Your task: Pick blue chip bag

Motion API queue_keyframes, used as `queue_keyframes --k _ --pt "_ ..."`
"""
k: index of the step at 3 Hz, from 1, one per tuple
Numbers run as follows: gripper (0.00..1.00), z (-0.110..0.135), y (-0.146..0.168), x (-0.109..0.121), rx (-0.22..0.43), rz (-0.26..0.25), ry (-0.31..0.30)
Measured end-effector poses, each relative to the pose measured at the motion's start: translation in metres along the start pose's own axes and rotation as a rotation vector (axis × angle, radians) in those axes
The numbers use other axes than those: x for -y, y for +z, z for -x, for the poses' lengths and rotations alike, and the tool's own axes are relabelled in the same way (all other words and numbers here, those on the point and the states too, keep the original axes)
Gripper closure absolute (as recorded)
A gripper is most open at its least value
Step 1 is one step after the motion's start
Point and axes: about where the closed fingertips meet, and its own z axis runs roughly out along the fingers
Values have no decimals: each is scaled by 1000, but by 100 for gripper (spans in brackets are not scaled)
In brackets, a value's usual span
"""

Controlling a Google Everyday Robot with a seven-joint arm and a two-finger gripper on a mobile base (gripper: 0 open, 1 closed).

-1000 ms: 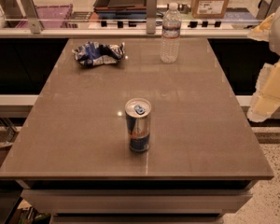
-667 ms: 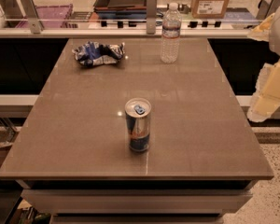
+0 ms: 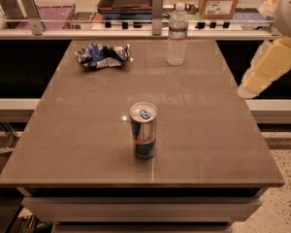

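Crumpled dark-blue foil chip bag [image 3: 103,56] lay at the far left of the brown table [image 3: 199,130]. Cream gripper [image 3: 262,72] hung beyond the right edge; its opening could not be told. Risk: its crossing reach toppling the clear plastic water bottle [image 3: 177,35].

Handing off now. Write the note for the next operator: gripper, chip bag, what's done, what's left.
The gripper is in view, off the right side of the table.
The chip bag lies at the table's far left, nothing touching it.
The can stands near the front middle; the bottle stands at the far edge, right of the bag.
Done: nothing yet.
Left: reach, grasp, lift the bag.
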Motion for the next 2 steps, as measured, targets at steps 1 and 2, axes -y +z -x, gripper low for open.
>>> queue_keyframes --k 1,2 --pt "0 25 -3 33 101 -123 45" --pt "0 58 1 65 210 -221 7"
